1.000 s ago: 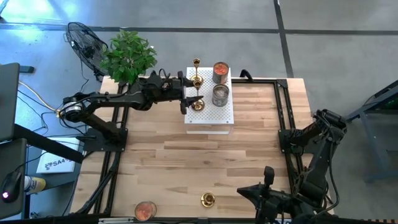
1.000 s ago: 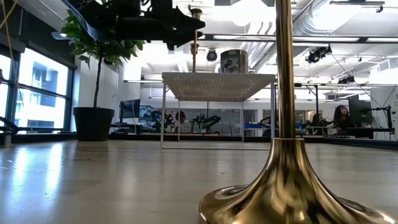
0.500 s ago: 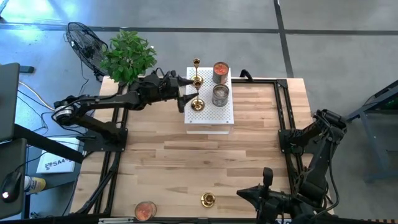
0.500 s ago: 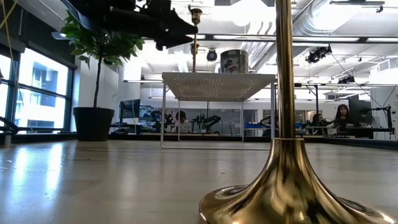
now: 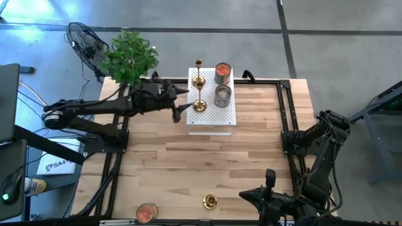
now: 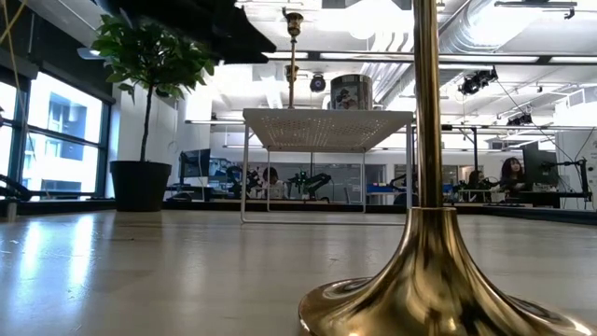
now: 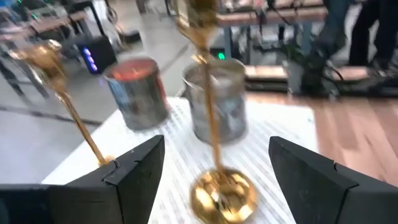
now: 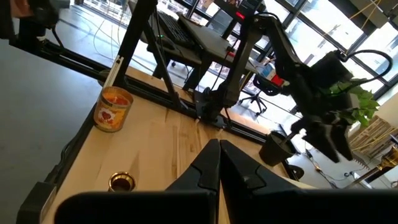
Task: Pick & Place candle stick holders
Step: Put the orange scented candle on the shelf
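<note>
Left gripper open beside the white block, two holders standing on it, one holder on the table.

In the high view we see the left gripper (image 5: 182, 107) at upper centre of the frame, just beside the white perforated block (image 5: 212, 116), where two candle stick holders (image 5: 199, 94) stand with two candle jars (image 5: 222, 96). The third holder (image 5: 210, 201) is at the bottom centre, near the right gripper (image 5: 248, 194). In the low view this third holder fills the lower right of the frame. In the left wrist view the fingers (image 7: 134, 171) are spread wide, with one holder in the gap, untouched. In the right wrist view the fingers (image 8: 219, 163) are pressed together on nothing. We think the slim holder can tip if one finger reaches the stem first, and it could knock its neighbour.
</note>
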You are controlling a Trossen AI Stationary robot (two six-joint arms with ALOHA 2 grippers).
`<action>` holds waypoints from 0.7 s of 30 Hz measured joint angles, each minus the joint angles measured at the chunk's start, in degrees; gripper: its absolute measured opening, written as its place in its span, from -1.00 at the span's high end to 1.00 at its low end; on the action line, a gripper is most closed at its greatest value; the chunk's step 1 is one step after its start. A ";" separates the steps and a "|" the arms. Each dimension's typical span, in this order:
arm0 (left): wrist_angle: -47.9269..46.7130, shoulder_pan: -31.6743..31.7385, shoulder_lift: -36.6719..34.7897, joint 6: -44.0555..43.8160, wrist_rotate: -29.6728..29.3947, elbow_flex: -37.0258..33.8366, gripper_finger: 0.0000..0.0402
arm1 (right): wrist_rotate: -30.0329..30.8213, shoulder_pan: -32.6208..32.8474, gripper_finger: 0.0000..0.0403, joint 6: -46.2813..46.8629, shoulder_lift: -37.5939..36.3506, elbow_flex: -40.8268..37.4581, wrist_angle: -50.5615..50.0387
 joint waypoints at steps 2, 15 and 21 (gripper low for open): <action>-3.65 -1.65 -1.13 -1.05 -0.23 0.00 -0.41 | 0.00 0.00 0.99 0.04 0.00 0.00 0.00; -17.48 -22.35 -6.32 -3.47 -3.65 0.00 -0.41 | -2.81 -0.02 0.99 0.21 0.00 0.00 -0.04; -25.04 -33.06 -8.37 -4.31 -3.69 -0.02 -0.41 | -3.72 -0.04 0.99 -0.18 0.00 0.00 -0.67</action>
